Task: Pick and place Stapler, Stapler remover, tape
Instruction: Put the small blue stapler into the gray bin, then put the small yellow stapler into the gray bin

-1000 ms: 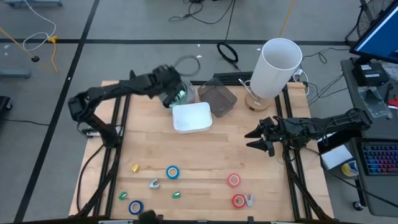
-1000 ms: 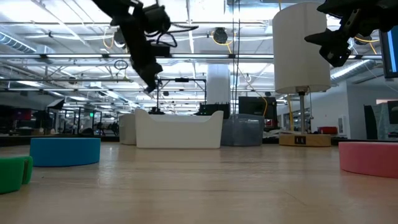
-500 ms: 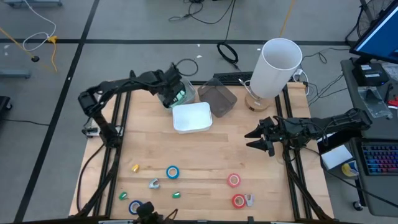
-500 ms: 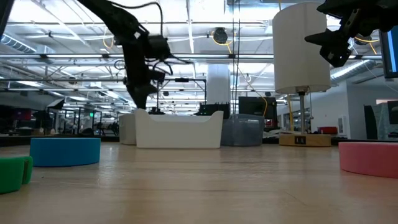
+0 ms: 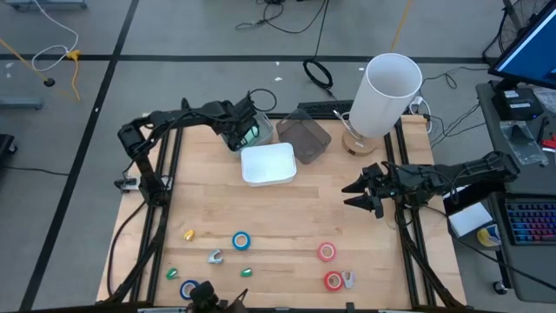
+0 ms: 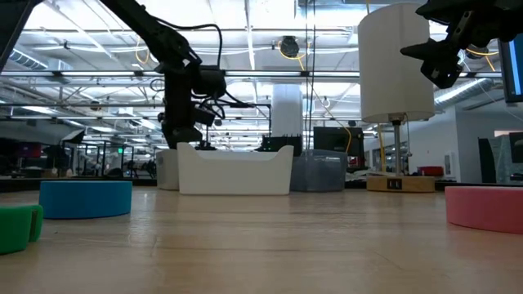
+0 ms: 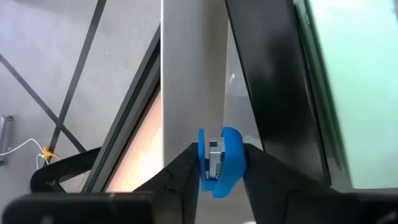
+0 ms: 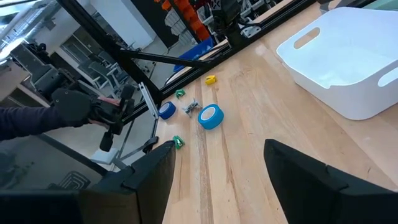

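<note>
Blue stapler (image 7: 219,160) btwn left gripper (image 7: 217,168) fingers

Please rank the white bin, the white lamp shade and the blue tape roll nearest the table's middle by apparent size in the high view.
1. White lamp shade, though it stands nearer the camera, so this is unsure.
2. White bin.
3. Blue tape roll, clearly smallest.

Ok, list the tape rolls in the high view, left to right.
blue tape roll at the front edge → blue tape roll further in → pink tape roll → red tape roll
</note>
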`<state>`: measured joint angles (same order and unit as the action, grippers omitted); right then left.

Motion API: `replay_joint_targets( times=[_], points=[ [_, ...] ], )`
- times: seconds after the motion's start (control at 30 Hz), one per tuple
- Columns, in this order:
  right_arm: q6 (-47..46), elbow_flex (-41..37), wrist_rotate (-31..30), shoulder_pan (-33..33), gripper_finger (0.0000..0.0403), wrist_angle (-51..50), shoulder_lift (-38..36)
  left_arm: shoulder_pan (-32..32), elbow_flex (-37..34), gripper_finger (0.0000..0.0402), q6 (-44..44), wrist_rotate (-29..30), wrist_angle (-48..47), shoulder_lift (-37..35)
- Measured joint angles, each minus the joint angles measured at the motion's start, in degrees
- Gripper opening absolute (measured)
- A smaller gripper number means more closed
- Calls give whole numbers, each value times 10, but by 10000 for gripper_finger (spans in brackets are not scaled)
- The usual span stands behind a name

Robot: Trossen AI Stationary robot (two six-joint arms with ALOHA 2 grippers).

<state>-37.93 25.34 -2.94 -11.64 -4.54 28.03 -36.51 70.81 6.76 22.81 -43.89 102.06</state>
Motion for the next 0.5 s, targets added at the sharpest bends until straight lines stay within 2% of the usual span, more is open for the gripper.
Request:
replay_joint_targets(
  times=[0.3, 0.5],
  points=[
    [0, 0, 0, 0, 238, 0, 0, 1, -1, 197, 6, 0, -1, -4],
    [0, 0, 0, 0, 242, 0, 0, 16, -1, 215, -5, 8, -30, -65]
  ],
)
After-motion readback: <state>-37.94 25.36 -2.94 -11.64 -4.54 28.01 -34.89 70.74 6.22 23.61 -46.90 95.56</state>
